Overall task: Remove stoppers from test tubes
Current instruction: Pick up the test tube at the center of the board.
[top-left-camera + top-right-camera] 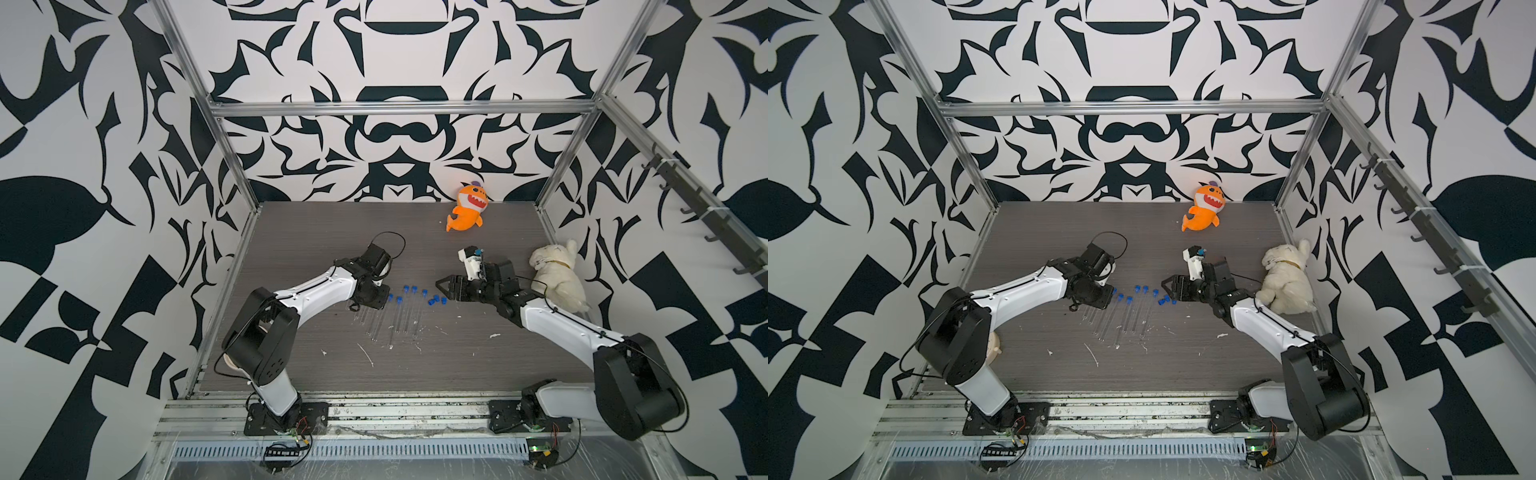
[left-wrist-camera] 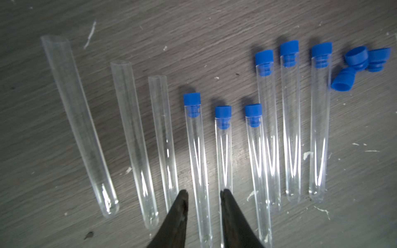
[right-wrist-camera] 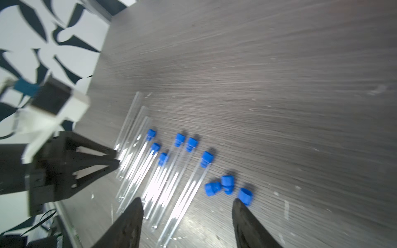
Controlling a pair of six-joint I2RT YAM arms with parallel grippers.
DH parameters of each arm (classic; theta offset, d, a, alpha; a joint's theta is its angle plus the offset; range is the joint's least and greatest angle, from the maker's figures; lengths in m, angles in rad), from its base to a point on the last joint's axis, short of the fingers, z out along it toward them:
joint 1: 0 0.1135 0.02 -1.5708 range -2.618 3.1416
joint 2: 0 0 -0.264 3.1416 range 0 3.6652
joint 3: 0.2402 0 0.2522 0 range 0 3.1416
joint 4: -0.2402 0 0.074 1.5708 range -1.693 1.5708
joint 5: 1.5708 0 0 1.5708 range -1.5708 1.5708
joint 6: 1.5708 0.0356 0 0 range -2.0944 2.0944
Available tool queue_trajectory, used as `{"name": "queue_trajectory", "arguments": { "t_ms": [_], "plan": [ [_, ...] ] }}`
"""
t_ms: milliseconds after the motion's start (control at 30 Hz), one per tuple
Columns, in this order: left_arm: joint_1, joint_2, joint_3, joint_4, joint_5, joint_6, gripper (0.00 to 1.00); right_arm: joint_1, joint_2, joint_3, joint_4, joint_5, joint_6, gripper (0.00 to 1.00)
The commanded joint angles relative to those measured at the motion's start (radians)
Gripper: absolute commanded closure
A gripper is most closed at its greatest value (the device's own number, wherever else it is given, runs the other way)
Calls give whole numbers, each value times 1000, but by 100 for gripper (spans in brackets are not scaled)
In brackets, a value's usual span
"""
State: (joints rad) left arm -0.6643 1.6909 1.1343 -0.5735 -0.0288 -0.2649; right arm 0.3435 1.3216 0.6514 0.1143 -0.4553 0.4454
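Your left gripper (image 2: 204, 193) stands narrowly spread astride a stoppered tube (image 2: 196, 154), not visibly pinching it. On the table (image 2: 214, 32), three open tubes (image 2: 79, 120) lie nearest that gripper, then six stoppered, then three loose stoppers (image 2: 356, 57). Your right gripper (image 3: 188, 203) gapes wide, empty. Tubes look light, slick, brittle: hold mid-body and pull each stopper by its head.
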Motion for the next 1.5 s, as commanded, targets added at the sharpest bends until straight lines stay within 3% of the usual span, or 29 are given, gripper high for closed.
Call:
{"name": "queue_trajectory", "arguments": {
  "t_ms": [0, 767, 1267, 1467],
  "plan": [
    [-1, 39, 7, 13, 25, -19, 70, 9, 28, -21, 140, -61, 21, 34],
    [-1, 195, 66, 11, -39, -5, 71, 31, 10, -35, 166, -30, 23, 27],
    [12, 172, 62, 0, -16, -3, 94, 28, 15, -2, 120, -17, 19, 26],
    [15, 109, 75, -20, -5, -10, 96, 28, 17, -11, 159, -64, 32, 25]
  ]
}}
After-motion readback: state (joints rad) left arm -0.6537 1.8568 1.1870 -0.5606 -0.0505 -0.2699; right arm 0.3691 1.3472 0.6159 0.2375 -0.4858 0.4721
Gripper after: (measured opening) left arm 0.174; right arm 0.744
